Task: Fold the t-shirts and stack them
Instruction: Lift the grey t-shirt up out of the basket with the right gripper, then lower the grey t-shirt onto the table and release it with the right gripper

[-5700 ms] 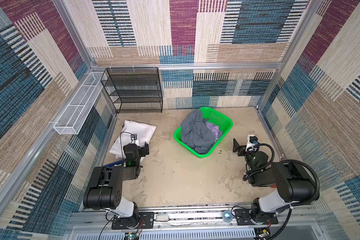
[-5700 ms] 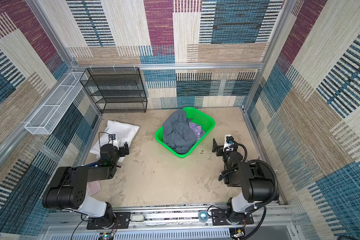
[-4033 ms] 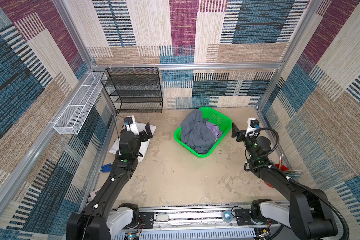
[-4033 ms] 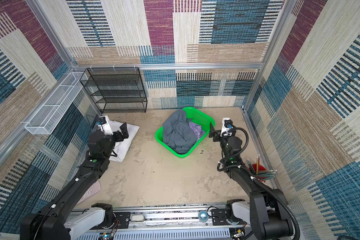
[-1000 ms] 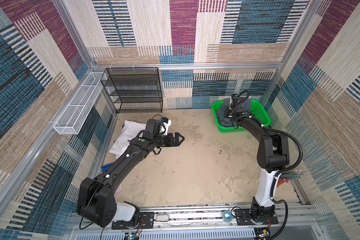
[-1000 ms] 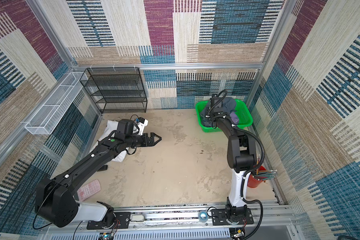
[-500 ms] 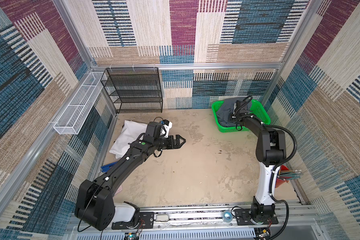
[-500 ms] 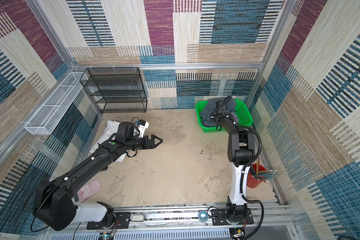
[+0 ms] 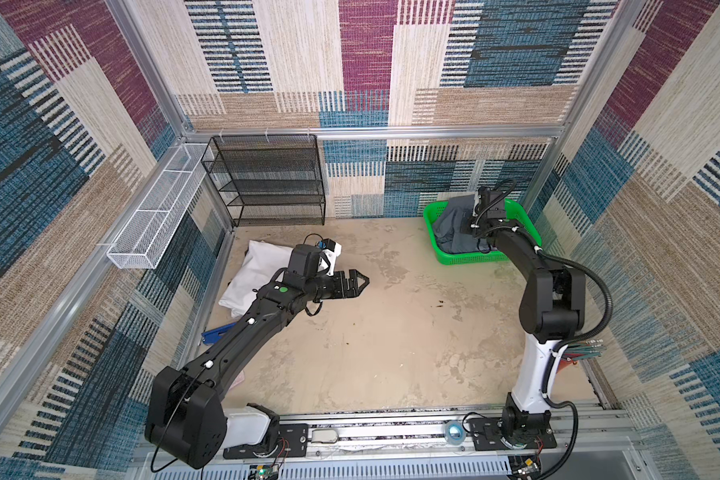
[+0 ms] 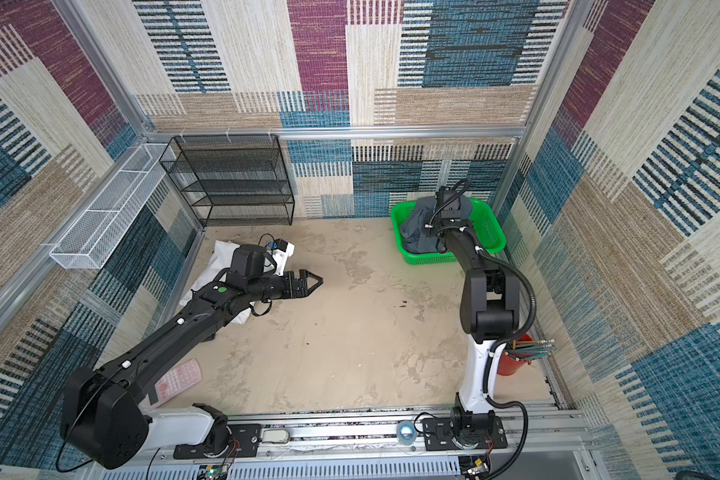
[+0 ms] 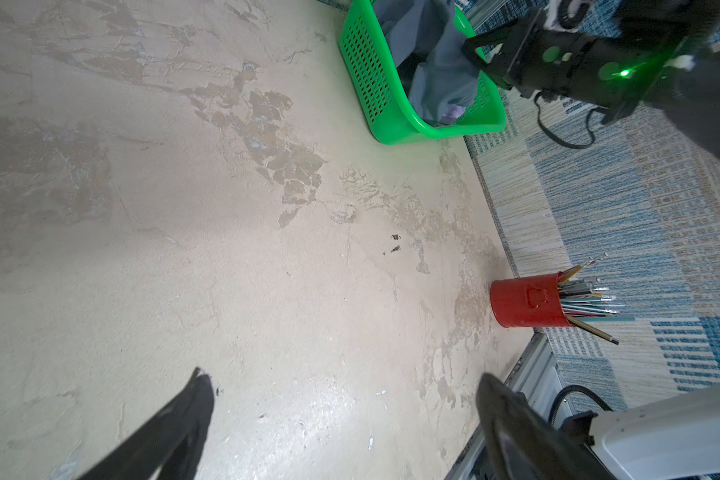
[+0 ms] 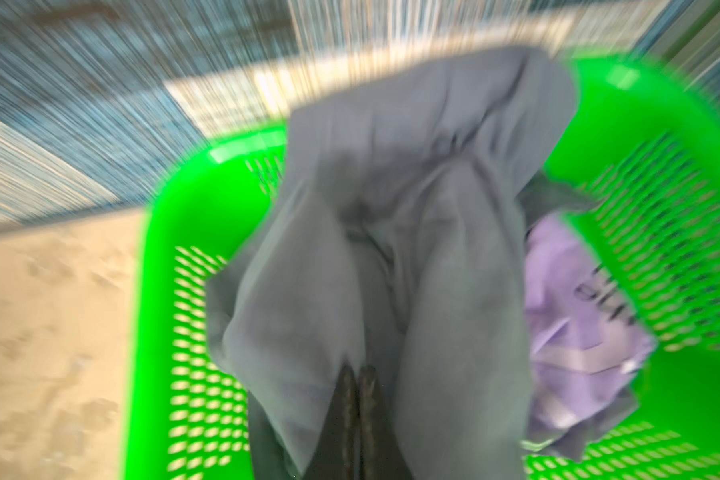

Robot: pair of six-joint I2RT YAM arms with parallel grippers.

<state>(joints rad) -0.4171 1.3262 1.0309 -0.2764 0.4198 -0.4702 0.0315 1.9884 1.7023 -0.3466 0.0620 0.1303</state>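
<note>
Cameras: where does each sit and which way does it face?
Top views: high over the front rail, looking down at the table; left arm, right arm whole.
Left wrist: on left arm, facing across the table to the green basket; open jaws show.
Right wrist: on right arm, looking into the basket; shut jaws grip the blue-grey t-shirt.
Shared: all see the basket.

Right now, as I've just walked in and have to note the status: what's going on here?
The right gripper is down in the green basket at the back right of the table, shut and apparently pinching a fold of the blue-grey t-shirt. The lavender t-shirt lies beside it in the basket. The left gripper hangs open and empty above the table. Nothing is folded yet.
</note>
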